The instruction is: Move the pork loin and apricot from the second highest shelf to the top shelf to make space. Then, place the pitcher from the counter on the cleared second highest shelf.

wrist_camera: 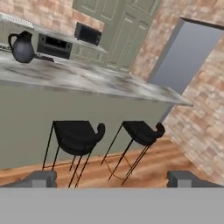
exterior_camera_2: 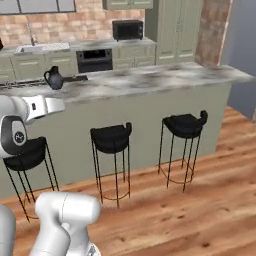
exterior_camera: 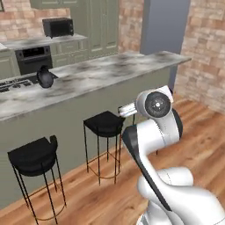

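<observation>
The dark pitcher (exterior_camera: pixel 45 77) (exterior_camera_2: pixel 54 78) (wrist_camera: pixel 22 47) stands upright on the marbled counter (exterior_camera: pixel 110 70) (exterior_camera_2: pixel 150 77) (wrist_camera: pixel 87 78), at its far left next to the black cooktop. My gripper (wrist_camera: pixel 111 179) hangs on the near side of the counter, above the stools and well away from the pitcher. It is open, its fingertips (wrist_camera: pixel 40 178) far apart with nothing between them. The pork loin, the apricot, the top shelf and the second highest shelf are out of view.
Black bar stools (exterior_camera: pixel 104 124) (exterior_camera_2: pixel 111 137) (wrist_camera: pixel 78 135) line the counter's near side on the wooden floor. A tall grey panel stands past the counter's right end, beside brick walls. A black microwave (exterior_camera: pixel 58 27) and an oven sit on the back wall.
</observation>
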Motion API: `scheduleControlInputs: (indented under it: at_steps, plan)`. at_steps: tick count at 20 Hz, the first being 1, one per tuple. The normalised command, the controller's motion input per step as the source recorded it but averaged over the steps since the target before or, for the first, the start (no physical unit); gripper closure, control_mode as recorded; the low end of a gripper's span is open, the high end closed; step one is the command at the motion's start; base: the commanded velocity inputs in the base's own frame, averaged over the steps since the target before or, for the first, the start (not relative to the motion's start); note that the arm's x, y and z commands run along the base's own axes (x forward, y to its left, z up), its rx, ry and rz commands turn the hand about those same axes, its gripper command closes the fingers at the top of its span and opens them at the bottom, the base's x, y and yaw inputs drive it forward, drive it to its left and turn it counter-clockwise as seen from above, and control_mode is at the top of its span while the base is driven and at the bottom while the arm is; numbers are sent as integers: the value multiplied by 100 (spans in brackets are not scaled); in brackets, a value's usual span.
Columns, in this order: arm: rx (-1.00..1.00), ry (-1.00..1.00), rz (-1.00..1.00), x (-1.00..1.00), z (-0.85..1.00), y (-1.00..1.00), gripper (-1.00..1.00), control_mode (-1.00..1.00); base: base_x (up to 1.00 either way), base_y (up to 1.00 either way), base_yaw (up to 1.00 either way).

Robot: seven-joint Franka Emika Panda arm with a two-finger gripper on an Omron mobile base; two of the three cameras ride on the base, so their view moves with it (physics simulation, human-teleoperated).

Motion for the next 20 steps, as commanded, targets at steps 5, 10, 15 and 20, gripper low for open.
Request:
scheduleControlInputs:
  at_steps: [5, 10, 15, 20]
  plan:
    - [0, 0, 0, 0, 0, 0, -100, 100, 69, 0, 55]
    - [0, 0, 0, 0, 0, 0, -100, 100, 86, -6, 49]
    - [0, 0, 0, 0, 0, 0, -100, 100, 88, -30, 42]
    - [0, 0, 0, 0, 0, 0, -100, 100, 82, -54, 33]
